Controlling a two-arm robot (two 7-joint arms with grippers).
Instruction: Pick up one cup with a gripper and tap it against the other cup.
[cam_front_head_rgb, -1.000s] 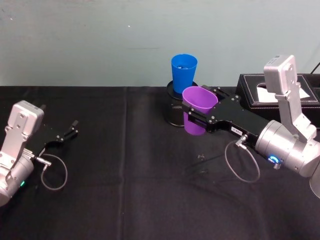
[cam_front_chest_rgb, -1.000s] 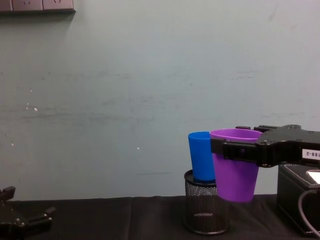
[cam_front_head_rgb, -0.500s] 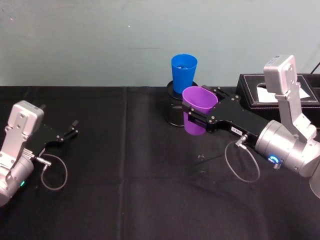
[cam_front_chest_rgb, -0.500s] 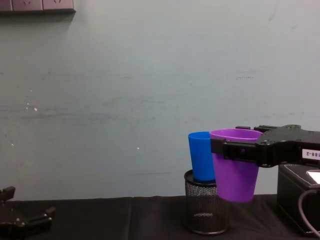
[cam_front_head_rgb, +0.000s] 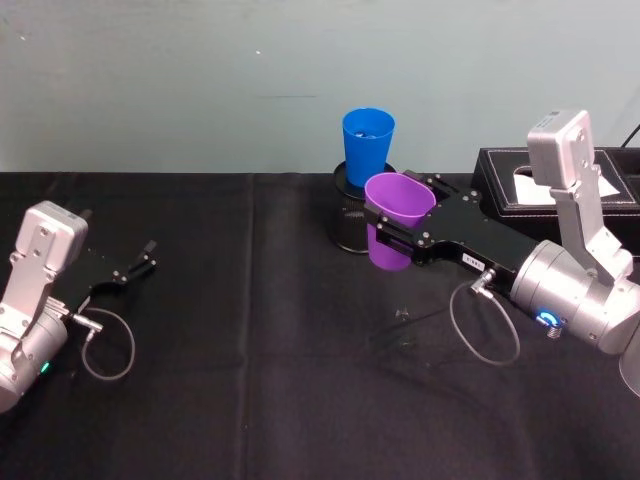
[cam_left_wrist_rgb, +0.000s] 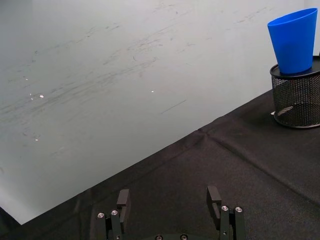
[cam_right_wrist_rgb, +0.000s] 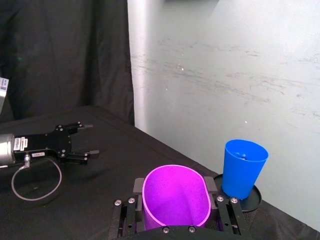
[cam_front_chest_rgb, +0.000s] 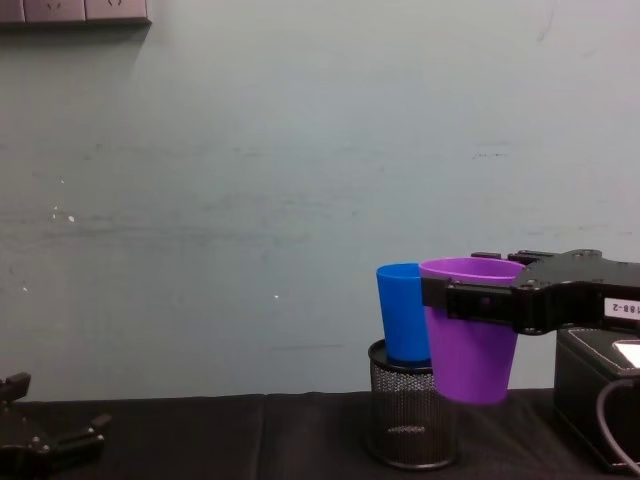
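Jaws of right gripper (cam_front_head_rgb: 405, 215): clamped on purple cup (cam_front_head_rgb: 398, 198), aloft right of centre, just beside blue cup (cam_front_head_rgb: 367, 145) in mesh holder (cam_front_head_rgb: 349, 232). Left gripper (cam_front_head_rgb: 145, 257): jaws apart, left edge, low over the black surface (cam_front_head_rgb: 250, 380).

The purple cup (cam_front_head_rgb: 398, 200) and blue cup (cam_front_head_rgb: 366, 150) look smooth, faintly glossy plastic; the pen holder (cam_front_chest_rgb: 412, 430) is black wire mesh, the tablecloth (cam_front_head_rgb: 250, 400) matt cloth, the box (cam_front_head_rgb: 495, 170) perhaps leatherette.

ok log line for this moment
right gripper: shut on purple cup, held off the table beside blue cup, contact unclear | blue cup: upright in mesh holder | left gripper: open, low over table
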